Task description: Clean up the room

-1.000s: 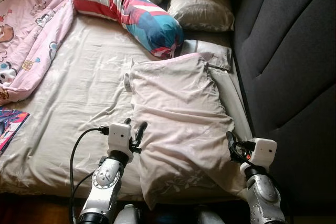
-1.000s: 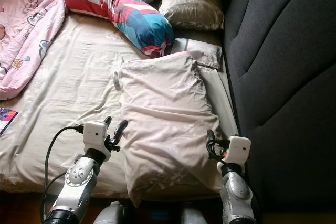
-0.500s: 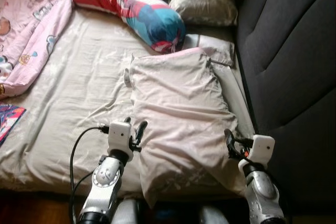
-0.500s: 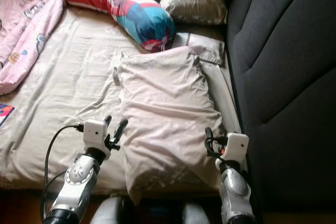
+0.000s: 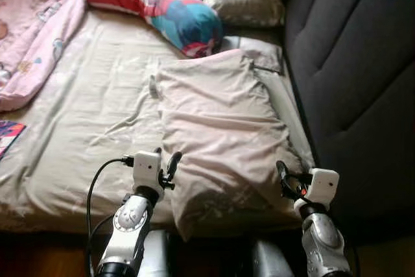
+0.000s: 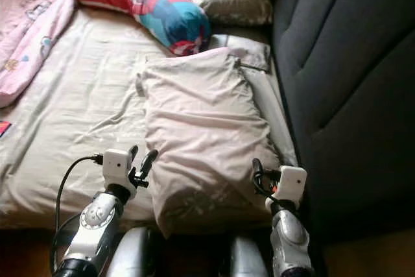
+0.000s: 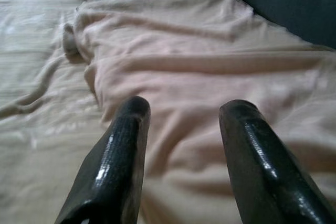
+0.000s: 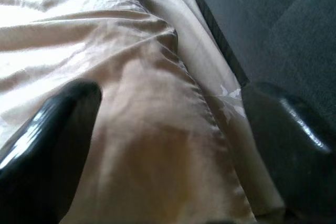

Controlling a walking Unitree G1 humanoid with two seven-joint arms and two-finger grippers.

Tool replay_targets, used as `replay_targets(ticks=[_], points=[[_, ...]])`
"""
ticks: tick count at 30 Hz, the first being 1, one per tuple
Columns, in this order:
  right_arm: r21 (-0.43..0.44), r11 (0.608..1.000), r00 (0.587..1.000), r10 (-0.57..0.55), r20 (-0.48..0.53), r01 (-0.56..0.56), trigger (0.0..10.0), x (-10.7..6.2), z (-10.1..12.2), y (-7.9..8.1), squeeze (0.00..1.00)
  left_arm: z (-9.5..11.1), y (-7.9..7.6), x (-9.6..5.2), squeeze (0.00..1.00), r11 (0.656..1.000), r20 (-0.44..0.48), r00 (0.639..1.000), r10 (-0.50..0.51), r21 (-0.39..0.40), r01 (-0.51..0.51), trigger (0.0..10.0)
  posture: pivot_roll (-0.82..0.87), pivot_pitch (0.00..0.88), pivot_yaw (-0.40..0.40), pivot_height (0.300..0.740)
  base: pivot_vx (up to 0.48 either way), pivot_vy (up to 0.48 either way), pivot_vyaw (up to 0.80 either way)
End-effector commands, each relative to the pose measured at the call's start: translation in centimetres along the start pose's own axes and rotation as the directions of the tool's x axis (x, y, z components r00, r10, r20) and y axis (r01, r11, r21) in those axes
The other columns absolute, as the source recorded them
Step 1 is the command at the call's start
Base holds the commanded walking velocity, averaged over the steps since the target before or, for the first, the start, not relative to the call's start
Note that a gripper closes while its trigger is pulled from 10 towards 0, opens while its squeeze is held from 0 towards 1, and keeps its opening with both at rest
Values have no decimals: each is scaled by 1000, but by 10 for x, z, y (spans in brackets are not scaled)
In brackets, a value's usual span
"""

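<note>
The beige pillow (image 5: pixel 224 131) lay on the right side of the bed (image 5: pixel 84 115), its long axis running near to far, its near end overhanging the mattress edge. The left gripper (image 5: pixel 166 163) and right gripper (image 5: pixel 284 177) flanked its near corners. The head views also took in the striped bolster (image 5: pixel 155 8) and pink blanket (image 5: pixel 29 37) farther off, while the wrist views showed each pair of fingers (image 7: pixel 123 150) spread wide, gripping nothing.

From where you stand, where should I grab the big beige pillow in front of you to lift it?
Probably by its two long side edges near the foot end. The beige pillow lies flat and lengthwise, its near end overhanging the bed edge. The left gripper and right gripper sit open on either flank, so close in from both sides and pinch the loose fabric.
</note>
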State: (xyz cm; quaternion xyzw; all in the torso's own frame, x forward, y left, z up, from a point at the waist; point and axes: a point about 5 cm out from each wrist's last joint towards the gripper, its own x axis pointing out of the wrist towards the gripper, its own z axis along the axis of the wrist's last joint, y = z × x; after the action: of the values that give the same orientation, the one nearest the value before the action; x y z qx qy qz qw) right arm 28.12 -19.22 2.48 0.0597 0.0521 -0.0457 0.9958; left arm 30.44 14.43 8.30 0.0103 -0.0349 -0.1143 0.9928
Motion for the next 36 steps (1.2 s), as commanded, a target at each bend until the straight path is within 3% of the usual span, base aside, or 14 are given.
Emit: replay_targets(ticks=[1, 16, 36], points=[[3, 1000, 1000, 15, 20, -15, 10000, 5, 7, 5, 0, -3, 5, -4, 0, 1000, -13, 1000, 20, -2, -20, 10000, 74, 226, -29, 641, 0, 0, 0], [3, 1000, 999, 25, 35, -25, 10000, 10, 12, 6, 0, 1, 6, 1, 0, 1000, 1, 1000, 23, -3, -23, 10000, 73, 210, -30, 641, 0, 0, 0], [2, 999, 998, 37, 46, -37, 10000, 12, 15, 9, 0, 2, 6, 2, 0, 1000, 11, 1000, 19, -1, -19, 10000, 74, 192, -32, 641, 255, 0, 0]])
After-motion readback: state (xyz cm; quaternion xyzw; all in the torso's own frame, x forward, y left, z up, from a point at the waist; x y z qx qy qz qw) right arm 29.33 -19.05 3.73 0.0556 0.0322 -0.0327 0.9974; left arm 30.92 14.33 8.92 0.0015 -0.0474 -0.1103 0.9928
